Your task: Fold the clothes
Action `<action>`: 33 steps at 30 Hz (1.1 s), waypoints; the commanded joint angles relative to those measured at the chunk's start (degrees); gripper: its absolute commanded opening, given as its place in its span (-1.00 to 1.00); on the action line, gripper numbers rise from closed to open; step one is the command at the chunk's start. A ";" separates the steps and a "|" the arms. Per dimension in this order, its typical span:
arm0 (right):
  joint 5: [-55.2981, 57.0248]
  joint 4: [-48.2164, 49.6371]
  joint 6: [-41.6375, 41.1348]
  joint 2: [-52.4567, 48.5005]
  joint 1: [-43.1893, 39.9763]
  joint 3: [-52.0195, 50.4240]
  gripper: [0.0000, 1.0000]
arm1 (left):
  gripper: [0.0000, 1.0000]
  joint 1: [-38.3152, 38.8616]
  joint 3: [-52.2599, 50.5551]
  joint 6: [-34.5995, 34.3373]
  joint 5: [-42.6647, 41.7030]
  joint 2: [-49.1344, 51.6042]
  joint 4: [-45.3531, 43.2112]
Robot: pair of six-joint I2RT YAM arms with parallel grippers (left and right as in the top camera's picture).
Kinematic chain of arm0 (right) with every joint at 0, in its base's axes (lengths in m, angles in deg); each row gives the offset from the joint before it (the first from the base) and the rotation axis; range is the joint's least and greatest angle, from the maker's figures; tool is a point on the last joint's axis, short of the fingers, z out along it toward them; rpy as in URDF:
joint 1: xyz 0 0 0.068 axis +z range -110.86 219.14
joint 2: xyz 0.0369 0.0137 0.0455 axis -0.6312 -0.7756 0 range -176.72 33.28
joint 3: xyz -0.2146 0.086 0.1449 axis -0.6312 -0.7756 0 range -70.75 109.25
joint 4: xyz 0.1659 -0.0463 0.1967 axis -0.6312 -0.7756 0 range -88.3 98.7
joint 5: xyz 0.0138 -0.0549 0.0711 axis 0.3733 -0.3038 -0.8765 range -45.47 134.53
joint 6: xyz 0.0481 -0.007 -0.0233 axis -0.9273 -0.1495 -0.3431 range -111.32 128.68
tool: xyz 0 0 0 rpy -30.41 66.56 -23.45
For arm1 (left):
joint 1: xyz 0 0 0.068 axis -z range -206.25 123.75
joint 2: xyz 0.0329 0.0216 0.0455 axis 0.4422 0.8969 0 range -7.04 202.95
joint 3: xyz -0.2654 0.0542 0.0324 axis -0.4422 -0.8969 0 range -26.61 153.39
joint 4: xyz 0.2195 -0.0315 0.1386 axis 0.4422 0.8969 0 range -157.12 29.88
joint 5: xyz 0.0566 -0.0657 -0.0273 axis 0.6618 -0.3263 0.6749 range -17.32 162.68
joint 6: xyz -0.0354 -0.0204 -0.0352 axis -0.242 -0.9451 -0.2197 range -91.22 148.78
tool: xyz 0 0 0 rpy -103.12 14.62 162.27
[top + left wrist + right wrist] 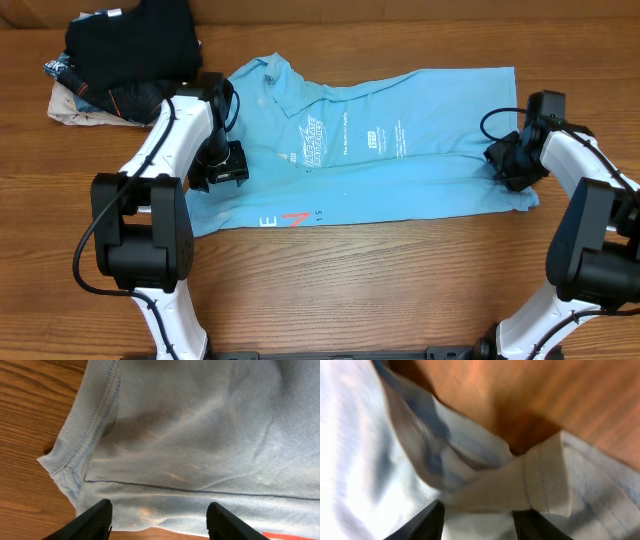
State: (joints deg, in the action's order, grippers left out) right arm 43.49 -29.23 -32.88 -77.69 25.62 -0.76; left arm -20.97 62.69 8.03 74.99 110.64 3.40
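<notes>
The clothes are one light sky-blue T-shirt (420, 185) lying flat across the table, its small white print facing up and red lettering at the near hem. At the shirt's left end my left gripper (226, 166) stands open. In the left wrist view it (157, 506) hovers over the ribbed sleeve hem and a seam of the shirt (200, 435), holding nothing. My right gripper (511, 160) is at the shirt's right edge. In the blurred right wrist view its jaws (477, 510) stand apart over pale cloth, with a folded hem of the shirt (540, 490) bunched just beyond the tips.
A pile of black and dark folded garments (130, 50) sits at the back left, close behind the left arm. The wooden table (360, 290) shows bare along the front, and both arm bases stand at the near edge.
</notes>
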 commanded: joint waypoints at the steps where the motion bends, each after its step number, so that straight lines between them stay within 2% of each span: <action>1: 1.44 3.15 0.09 -1.62 -0.07 -0.50 -0.01 | 0.27 0.39 1.03 1.09 -0.42 0.26 0.17; 8: 2.16 8.22 4.57 -1.60 -0.33 -0.50 0.18 | 0.28 0.39 1.03 1.09 -0.42 0.26 0.13; 17: 4.79 12.13 4.72 -1.60 -2.86 -0.46 0.24 | 0.29 0.39 1.03 1.07 -0.42 0.26 0.11; 22: -0.04 15.41 5.22 -1.60 -3.89 -0.09 0.30 | 0.31 0.39 1.03 1.07 -0.44 0.26 -0.26; 28: -7.28 17.05 6.29 -1.51 -3.93 1.81 0.24 | 0.36 0.39 1.03 1.07 -0.42 0.26 -0.31; 33: -8.63 11.30 8.66 0.02 -3.98 8.41 0.19 | 0.36 0.39 1.03 1.07 -0.42 0.26 -0.28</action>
State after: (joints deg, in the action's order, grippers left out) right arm 37.05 -16.75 -26.12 -78.76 21.65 2.24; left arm -20.97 62.69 8.03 74.99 110.64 3.16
